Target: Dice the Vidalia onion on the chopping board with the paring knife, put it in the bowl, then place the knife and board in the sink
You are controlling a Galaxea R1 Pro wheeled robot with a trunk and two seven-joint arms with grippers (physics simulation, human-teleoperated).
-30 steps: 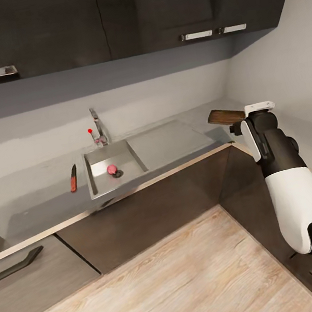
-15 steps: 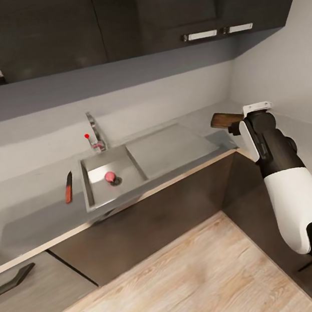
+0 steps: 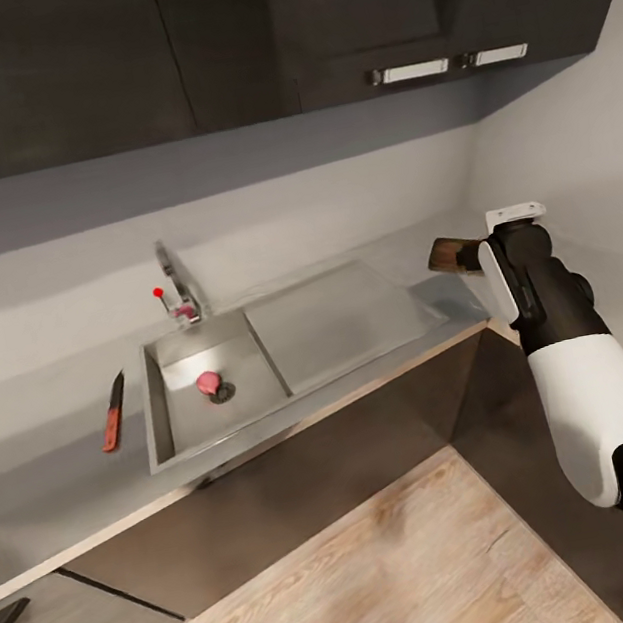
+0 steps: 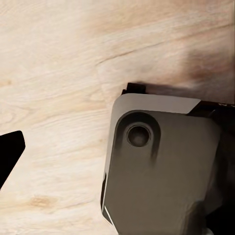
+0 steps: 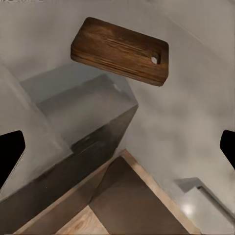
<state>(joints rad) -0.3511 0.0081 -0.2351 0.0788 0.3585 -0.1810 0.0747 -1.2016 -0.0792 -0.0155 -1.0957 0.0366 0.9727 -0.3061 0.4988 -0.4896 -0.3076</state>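
Observation:
The Vidalia onion [image 3: 207,381], a small pinkish bulb, lies by the drain in the sink [image 3: 183,424]. The red-handled paring knife [image 3: 114,423] rests on the countertop [image 3: 45,478] left of the basin. In the counter's right corner lies the brown chopping board [image 3: 452,254], partly hidden by my raised right arm. The right wrist view has the board [image 5: 120,50] flat on the grey slab, well ahead of my open, empty right gripper [image 5: 117,152]. The left wrist view looks down at the wood floor, with one dark fingertip [image 4: 10,152] of the left gripper at the frame edge.
A chrome tap [image 3: 177,283] with a red knob stands behind the basin, and the steel drainboard [image 3: 328,319] lies to its right. Dark wall cabinets [image 3: 206,45] hang overhead. The counter turns a corner at the right. A pale glossy squarish corner [image 5: 208,205], perhaps the bowl, sits there.
The whole head view has shifted, so the sink and knife now sit further left and lower. My right arm keeps its place in the view. Nothing was picked up.

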